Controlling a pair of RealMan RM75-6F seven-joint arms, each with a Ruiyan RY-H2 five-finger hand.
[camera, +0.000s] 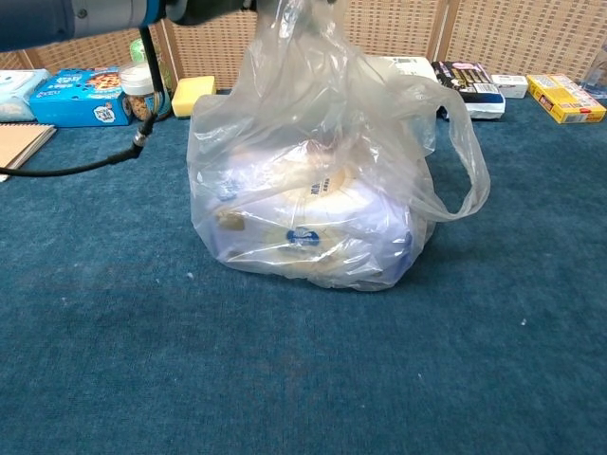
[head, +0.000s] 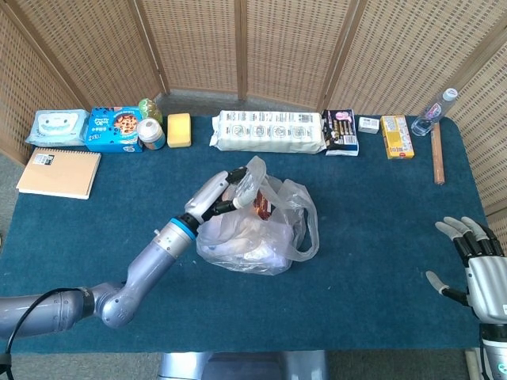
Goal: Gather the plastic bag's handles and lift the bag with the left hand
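Note:
A clear plastic bag [head: 257, 229] [camera: 318, 218] full of packaged goods sits on the blue table [head: 372, 206]. My left hand [head: 220, 192] is above the bag's left side and holds one handle [head: 252, 176], pulled upward. The other handle [head: 309, 229] [camera: 469, 161] hangs loose as a loop on the bag's right side. In the chest view the raised handle runs out of the top edge and only my left forearm [camera: 85, 14] shows. My right hand [head: 474, 265] hovers at the table's near right corner, fingers spread, holding nothing.
Along the far edge stand a wipes pack [head: 59, 127], a cookie box [head: 113, 129], a jar [head: 150, 134], a yellow sponge [head: 179, 130], a long white package [head: 269, 131], small boxes [head: 396, 136] and a bottle [head: 434, 111]. A notebook [head: 59, 172] lies at the left.

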